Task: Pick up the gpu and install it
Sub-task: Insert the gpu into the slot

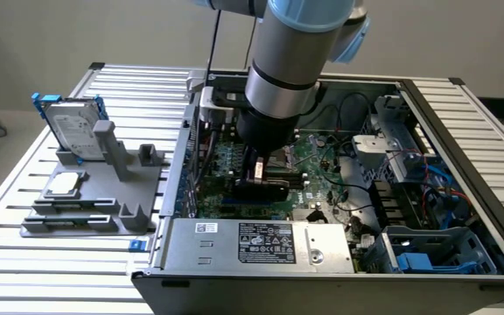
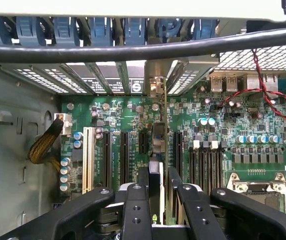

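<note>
1. Starting at the exterior view's left, note the grey holder on the slatted table. It carries the hard drive, standing upright, and the small silver chip, lying flat. Nothing is touching either one.
2. Moving to the centre, observe the open computer case. The arm reaches down into it over the motherboard.
3. Check the gripper. Its fingers are clamped on the gpu, one on each face.
4. Locate the card from the wrist view. It stands edge-on and upright, in line with the long black expansion slots. Its silver end bracket sits at the rear slot openings of the case. Whether the connector edge is fully home in its slot cannot be told.
5. Judge progress: pick-up is done and the card is at its place on the board. Seating is unconfirmed, and the grasp is not yet released.
6. Ending at the exterior view's right, note the blue drive cage, well apart from the gripper.
</note>
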Available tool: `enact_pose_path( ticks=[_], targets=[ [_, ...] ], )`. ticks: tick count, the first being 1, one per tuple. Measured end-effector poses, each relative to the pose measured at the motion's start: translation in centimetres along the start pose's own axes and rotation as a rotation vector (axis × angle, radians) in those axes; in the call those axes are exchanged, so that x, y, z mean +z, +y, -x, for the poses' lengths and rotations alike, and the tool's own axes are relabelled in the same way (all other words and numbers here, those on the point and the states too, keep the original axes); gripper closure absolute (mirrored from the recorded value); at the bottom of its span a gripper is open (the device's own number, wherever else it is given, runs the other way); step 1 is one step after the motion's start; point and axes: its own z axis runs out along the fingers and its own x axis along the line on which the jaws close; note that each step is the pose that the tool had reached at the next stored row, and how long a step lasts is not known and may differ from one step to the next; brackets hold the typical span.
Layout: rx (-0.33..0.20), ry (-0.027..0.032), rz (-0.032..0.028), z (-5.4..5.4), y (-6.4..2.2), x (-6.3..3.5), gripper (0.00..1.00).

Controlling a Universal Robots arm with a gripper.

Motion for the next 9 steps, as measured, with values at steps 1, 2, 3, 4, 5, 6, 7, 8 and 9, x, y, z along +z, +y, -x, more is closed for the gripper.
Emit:
enact_pose_path(
  ticks=[1,2,3,4,5,6,7,8,9],
  targets=[
    [-0.001,-0.0002,0.0004,-0.01,-0.02,0.00,0.73],
    [-0.002,-0.0002,0.0007,-0.02,-0.05,0.00,0.73],
    [-0.002,-0.0004,0.0009,-0.02,-0.10,-0.01,0.73],
    [-0.003,-0.0006,0.0010,-0.02,-0.17,-0.02,0.73],
    [-0.005,-0.0006,0.0013,-0.03,-0.23,-0.04,0.73],
    [-0.005,-0.0006,0.0014,-0.03,-0.27,-0.04,0.73],
    [-0.006,-0.0012,0.0014,-0.03,-0.27,-0.03,0.73],
    [-0.006,-0.0019,0.0015,-0.03,-0.28,0.01,0.73],
    [-0.007,-0.0029,0.0016,-0.03,-0.29,0.06,0.73]
  ],
)
